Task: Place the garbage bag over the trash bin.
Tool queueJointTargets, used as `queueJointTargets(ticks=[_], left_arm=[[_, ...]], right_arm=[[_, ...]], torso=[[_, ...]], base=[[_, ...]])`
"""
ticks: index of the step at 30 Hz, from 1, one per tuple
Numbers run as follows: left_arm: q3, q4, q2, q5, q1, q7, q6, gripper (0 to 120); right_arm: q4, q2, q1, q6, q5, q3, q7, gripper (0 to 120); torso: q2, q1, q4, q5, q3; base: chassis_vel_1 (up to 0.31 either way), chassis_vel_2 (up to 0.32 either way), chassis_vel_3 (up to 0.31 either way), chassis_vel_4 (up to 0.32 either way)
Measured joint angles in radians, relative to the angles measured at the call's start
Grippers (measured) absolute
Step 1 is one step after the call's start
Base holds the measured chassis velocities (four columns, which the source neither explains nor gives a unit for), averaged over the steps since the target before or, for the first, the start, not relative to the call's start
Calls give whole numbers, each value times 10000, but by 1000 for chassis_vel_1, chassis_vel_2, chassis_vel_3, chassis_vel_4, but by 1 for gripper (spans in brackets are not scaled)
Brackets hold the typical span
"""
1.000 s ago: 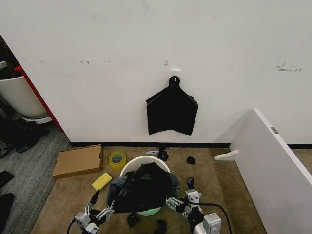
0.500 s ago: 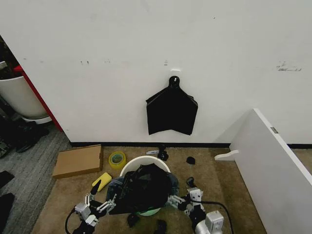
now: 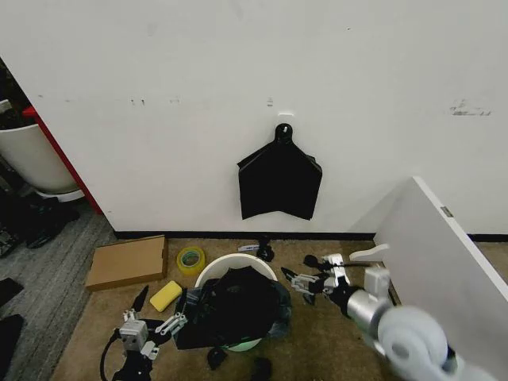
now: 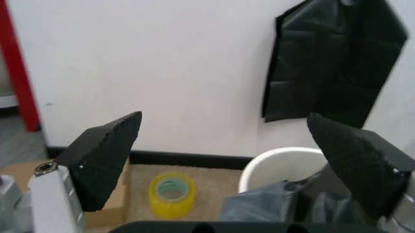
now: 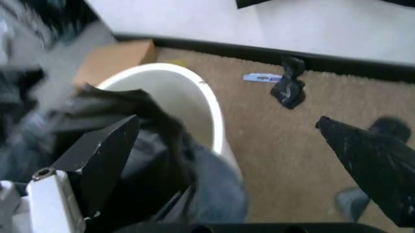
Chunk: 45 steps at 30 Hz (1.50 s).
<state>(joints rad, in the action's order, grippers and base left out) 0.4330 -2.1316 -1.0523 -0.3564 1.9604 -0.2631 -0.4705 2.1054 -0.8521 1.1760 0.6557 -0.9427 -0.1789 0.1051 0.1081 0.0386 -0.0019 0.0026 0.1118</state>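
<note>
Short-pile tan carpet (image 3: 333,333) on the floor, meeting a black baseboard under a plain white wall (image 3: 159,79); grey flooring off to the left. Hanging flat on the wall from a loop handle, a smooth black bundle (image 3: 279,184). At the right edge of the carpet, a slanted white panel (image 3: 444,270).

Near the carpet's back edge: a flat brown cardboard box (image 3: 127,262), a yellow tape roll (image 3: 190,259), a yellow sponge-like block (image 3: 165,295), a few small black scraps (image 3: 310,260).

Mid-carpet, the trash bin (image 3: 226,268), round, white smooth plastic, back rim bare. Rumpled over its front and spilling out of the mouth, the garbage bag (image 3: 234,308), thin, glossy, crinkled black plastic.

Left tool (image 3: 168,325) low beside the bag's left edge, fingers spread wide, holding nothing. Right tool (image 3: 305,283) just right of the bin's rim, fingers spread wide too, clear of the bag.
</note>
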Motion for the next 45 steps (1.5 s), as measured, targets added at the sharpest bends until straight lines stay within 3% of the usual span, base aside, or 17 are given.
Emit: queueJointTargets(ticks=[10,18,25,40,45], left_arm=[[437,-773,-790,568,1179,-1035,782,100],[247,-939,-1268,783,1311,-1049,798,100],[273,-1181,-1462,777,1580,-1043,858,100],[230,-1156,-1854,940,1666,-1160,670,100],[205,-1131,-1937,956,1670,-1178,623,100]], right_arm=[[-2817,-188,-4178,800,-111,3222,-1037,100],[-4525,-676,-5883,815,-460,4715,-1727,100],[-5165,-1001,-6679,770,-190,5736,-2619,100],[-6169,-1509,-7604,696,685,6648,-3545,100],[-6307,-1755,-7776,726,878,6964,-3564,93]], torso=[[0,1,0,-2,0],[0,1,0,-2,1],[0,1,-1,0,0],[0,1,-1,0,0],[0,0,0,0,-1]], base=[[0,0,0,0],[0,0,0,0],[0,0,0,0],[0,0,0,0],[0,0,0,0]])
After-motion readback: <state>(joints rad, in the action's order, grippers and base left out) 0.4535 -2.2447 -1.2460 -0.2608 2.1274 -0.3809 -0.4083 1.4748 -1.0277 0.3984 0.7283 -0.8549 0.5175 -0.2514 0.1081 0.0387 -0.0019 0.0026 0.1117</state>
